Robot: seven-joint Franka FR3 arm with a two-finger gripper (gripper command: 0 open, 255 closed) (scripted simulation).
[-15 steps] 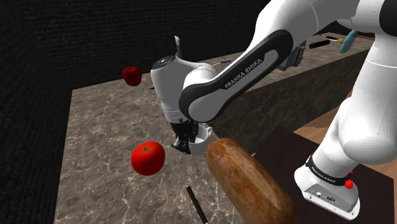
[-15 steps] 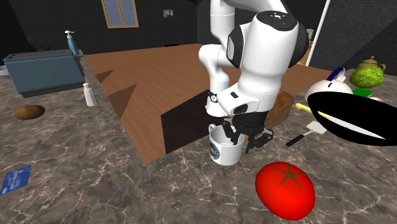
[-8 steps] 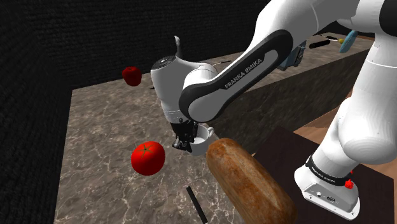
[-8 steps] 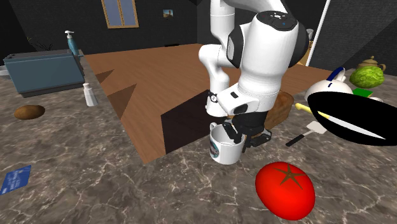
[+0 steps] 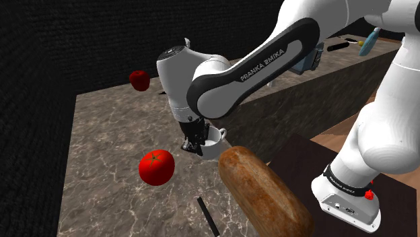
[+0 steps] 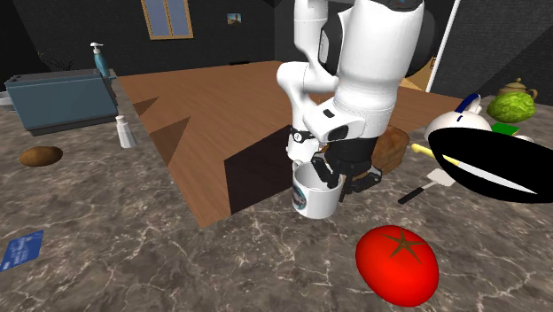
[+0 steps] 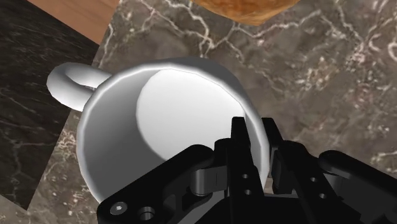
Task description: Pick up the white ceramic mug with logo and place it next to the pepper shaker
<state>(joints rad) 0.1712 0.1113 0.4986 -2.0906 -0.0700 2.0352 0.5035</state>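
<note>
A white mug (image 6: pixel 313 200) with a round dark logo on its side hangs tilted just above the marble counter (image 6: pixel 133 266). My gripper (image 6: pixel 337 177) is shut on its rim, one finger inside and one outside. In the wrist view the fingers (image 7: pixel 239 137) pinch the wall of the mug (image 7: pixel 159 121) opposite its handle. In the shoulder view the mug (image 5: pixel 214 141) hangs under the gripper (image 5: pixel 194 143), close to the counter's edge. The small white pepper shaker (image 6: pixel 126 131) stands far off at the second exterior view's left, beside a blue-grey box (image 6: pixel 62 99).
A red tomato (image 5: pixel 157 167) lies close to the mug, and a brown loaf (image 5: pixel 262 195) lies on the counter beside it. A black pan (image 6: pixel 496 167), a potato (image 6: pixel 40 156) and a blue card (image 6: pixel 21 248) are on the counter. A red apple (image 5: pixel 139 79) sits farther back.
The gripper has risen with the mug, which has come off the counter and tilted. The arm's wrist has lifted with it.
</note>
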